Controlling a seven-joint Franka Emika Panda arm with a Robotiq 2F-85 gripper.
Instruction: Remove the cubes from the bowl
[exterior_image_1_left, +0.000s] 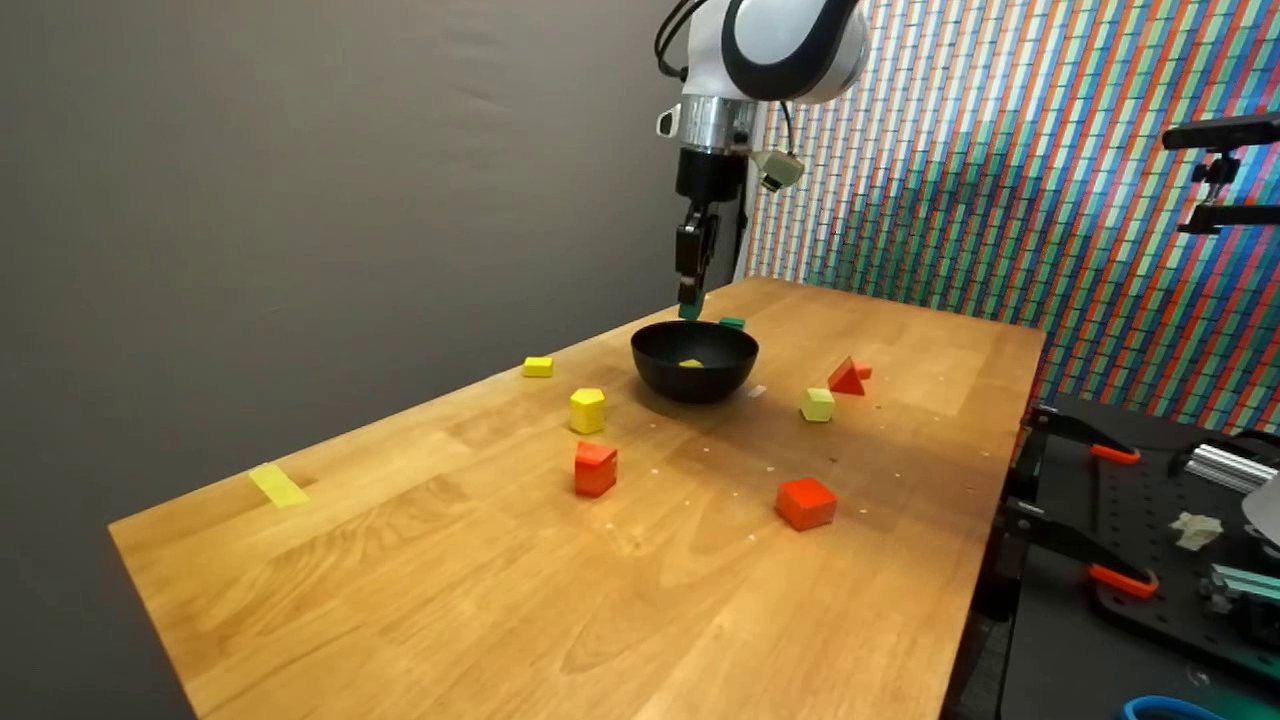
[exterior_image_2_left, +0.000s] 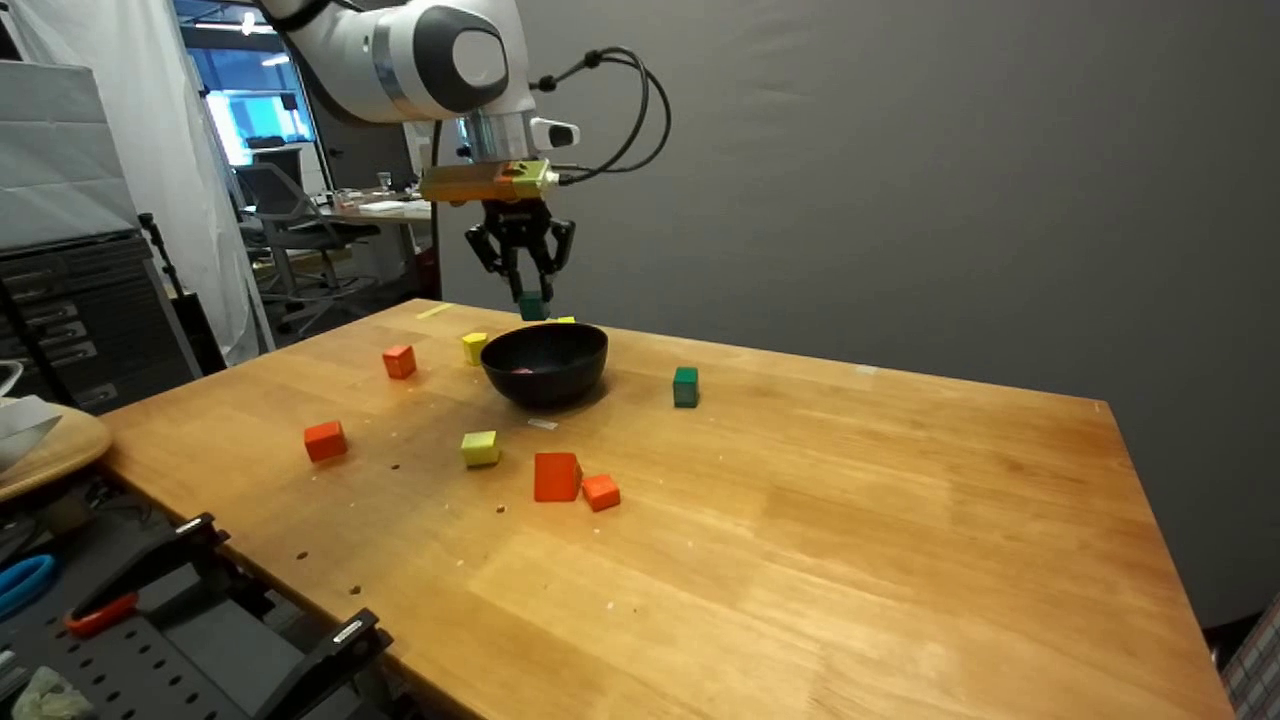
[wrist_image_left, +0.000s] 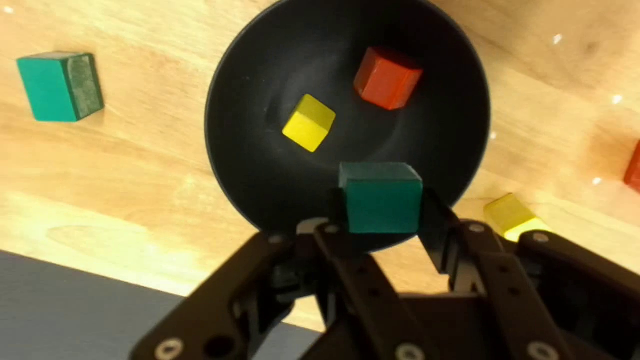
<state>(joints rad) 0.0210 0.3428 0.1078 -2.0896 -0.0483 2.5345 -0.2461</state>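
We have the hand (exterior_image_2_left: 533, 289) drawn in to the width of a green cube (wrist_image_left: 384, 207), which it grips above the black bowl (exterior_image_2_left: 550, 390). In the wrist view we find a yellow cube (wrist_image_left: 309, 122) and a red block (wrist_image_left: 387, 79) lying apart inside the bowl. In an exterior view the bowl stands close to the far edge of the counter (exterior_image_2_left: 850, 520). To its right we see a green block (exterior_image_2_left: 685, 387), and past that a broad stretch of wood runs out to the right edge. Left of the bowl stand a yellow prism (exterior_image_2_left: 475, 347) and an orange-red block (exterior_image_2_left: 399, 361), with a second orange-red block (exterior_image_2_left: 325, 441) nearer. On the near side of the bowl, a yellow-green cube (exterior_image_2_left: 480, 448) sits left of a red wedge (exterior_image_2_left: 557, 477); a small orange cube (exterior_image_2_left: 601, 492) is just beside the wedge. In an exterior view a low yellow block (exterior_image_1_left: 538, 367) lies by the left edge, along the grey backdrop (exterior_image_1_left: 300, 200), and a strip of yellow tape (exterior_image_1_left: 279, 486) lies at that same edge, nearer.
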